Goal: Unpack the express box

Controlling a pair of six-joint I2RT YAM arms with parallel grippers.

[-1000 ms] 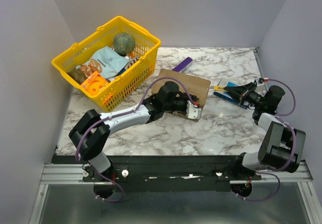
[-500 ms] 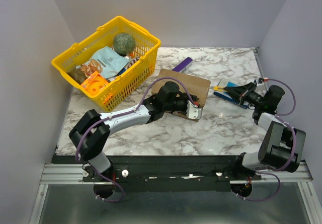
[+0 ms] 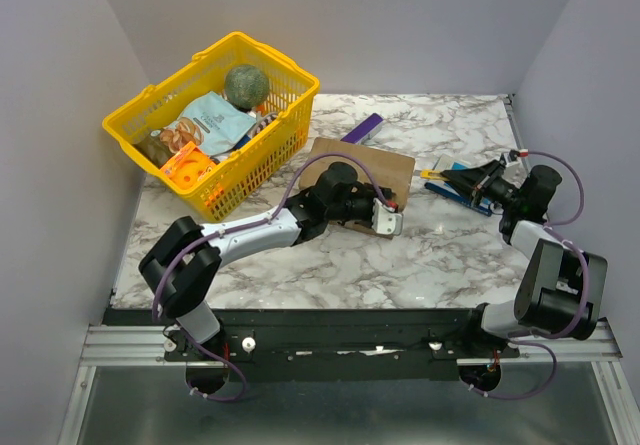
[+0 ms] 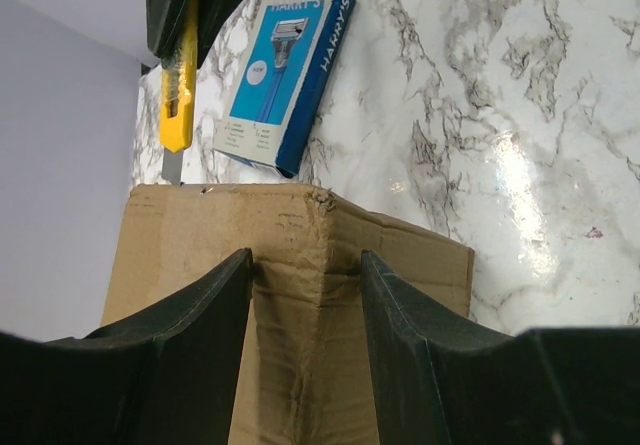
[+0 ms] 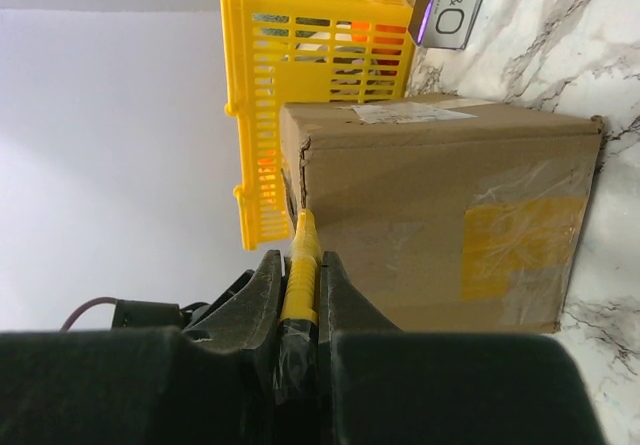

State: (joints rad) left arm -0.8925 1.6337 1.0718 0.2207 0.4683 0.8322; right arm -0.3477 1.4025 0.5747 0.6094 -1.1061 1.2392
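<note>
**Express box** [image 3: 388, 168]: brown carton, centre of the counter [image 3: 440, 255], just beside the yellow basket [image 3: 270, 155], flaps closed, tape intact.

**Left tool** [image 4: 306, 265]: clenched across a crumpled corner of the carton, judged to brace it against a cutting push.

**Right tool** [image 5: 298, 265]: clamped on a yellow utility knife [image 4: 179, 85], with the blade aimed at the carton's near corner. Contact cannot be told.

**Harry's razor box** [image 4: 290, 75]: blue, flat on the counter under the knife, apart from the carton.

**Slim purple box** [image 3: 365, 127]: behind the carton.

**Step judged:** slitting not yet begun.
</note>
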